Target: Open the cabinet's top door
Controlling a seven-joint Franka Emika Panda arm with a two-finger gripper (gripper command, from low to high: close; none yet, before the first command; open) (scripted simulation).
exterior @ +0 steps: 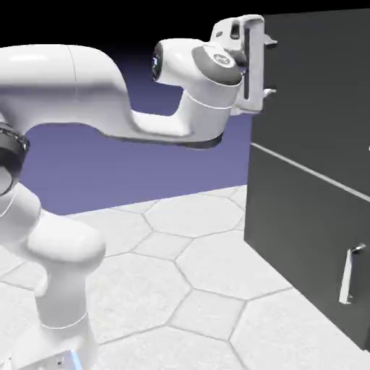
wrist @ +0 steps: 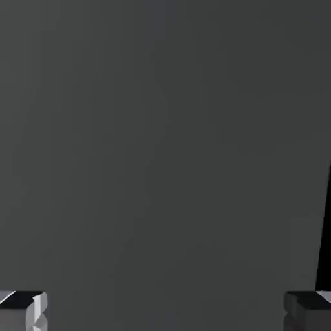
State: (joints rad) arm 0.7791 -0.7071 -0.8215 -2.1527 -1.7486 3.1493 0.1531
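- Ext. view: white glossy robot arm [exterior: 162,126] brightly lit, near blown out in spots
- Pale hexagonal-patterned floor [exterior: 217,267] bright, lines sharp
- Hand view: v. dim, flat dark grey panel [wrist: 161,149], faint gradient, lighter at L

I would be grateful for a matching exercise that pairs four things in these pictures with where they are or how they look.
Column one
1. Gripper
2. Top door
3. Lower door's handle
4. Floor

Column two
A. Silver, near the exterior view's right edge
B. Pale, with thin grey lines between its tiles
C. Jaws wide apart, nothing between them
D. Dark grey panel, filling most of the hand view

Pairs: 1-C, 2-D, 3-A, 4-B
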